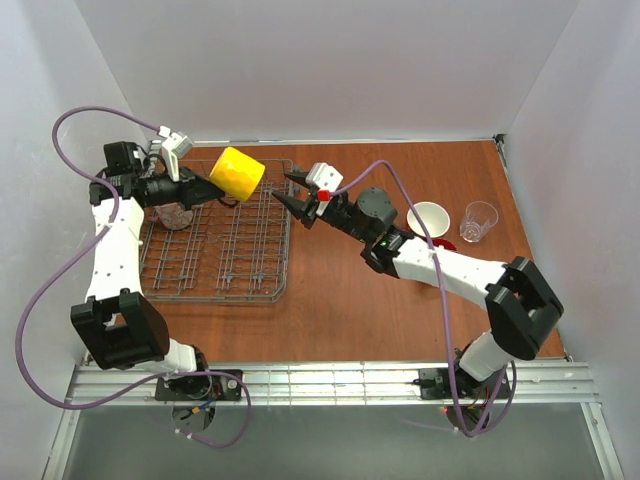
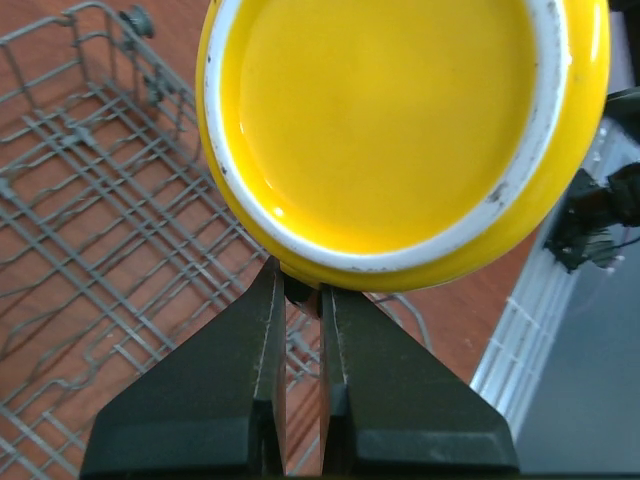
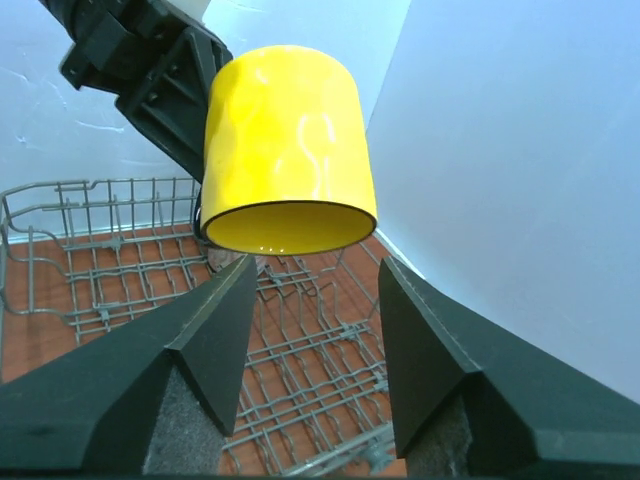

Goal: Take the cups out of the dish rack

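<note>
Handover looking likely, I am holding the yellow mug (image 1: 237, 173) by its handle in my clamped left jaws above the dish rack (image 1: 215, 296) near the desk's (image 1: 340, 300) far edge, right jaws gaping open toward it.

Item one, my left white-and-black jointed arm (image 1: 105, 250): elbow folded near its base, forearm running up the left side, wrist turned toward the right. Its black two-finger left gripper (image 1: 218, 185): jaws pinched nearly together on a glossy yellow ceramic mug (image 1: 237, 173), held in the air.

Item two, my right white-and-black jointed arm (image 1: 450, 265): stretched out leftward. Its black two-finger right gripper (image 1: 285, 188): jaws apart, nothing between them, tips pointing toward the left gripper.
</note>
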Available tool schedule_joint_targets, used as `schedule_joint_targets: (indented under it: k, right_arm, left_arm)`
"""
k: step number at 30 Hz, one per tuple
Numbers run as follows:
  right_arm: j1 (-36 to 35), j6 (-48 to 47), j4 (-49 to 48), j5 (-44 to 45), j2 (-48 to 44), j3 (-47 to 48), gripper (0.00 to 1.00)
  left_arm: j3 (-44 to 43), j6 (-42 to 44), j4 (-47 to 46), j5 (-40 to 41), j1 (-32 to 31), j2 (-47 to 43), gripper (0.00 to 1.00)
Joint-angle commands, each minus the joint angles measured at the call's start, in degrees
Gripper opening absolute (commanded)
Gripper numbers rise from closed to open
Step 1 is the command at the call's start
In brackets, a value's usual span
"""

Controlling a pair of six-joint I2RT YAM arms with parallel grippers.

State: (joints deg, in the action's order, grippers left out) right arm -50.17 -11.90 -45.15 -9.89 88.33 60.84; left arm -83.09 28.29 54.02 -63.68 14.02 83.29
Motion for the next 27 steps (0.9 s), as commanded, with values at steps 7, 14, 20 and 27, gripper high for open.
schedule_joint_targets:
  k: [7,14,20,27]
  right_arm:
    - [1.5,6.4,-13.5,-2.7,3.3,1.1,0.53]
    - [3.0,9.8,-13.4,-5.8,4.7,2.7,0.54]
    - [4.0,13.6,-13.2,-10.2,6.8,6.3,0.5]
    - [4.1,16.6,-13.1,-9.4,8.2,8.3,0.42]
  left_arm:
    - [1.3,-5.4,-2.0,-8.0,-3.0,-7.1,0.0]
    - [2.1,-7.1,-3.6,-9.0,-4.7,-8.8,0.0]
    - [2.7,-9.0,-5.2,-10.8,-5.9,-9.8,0.0]
    - [6.5,-9.9,-6.6,-13.0,-6.8,-11.6,0.0]
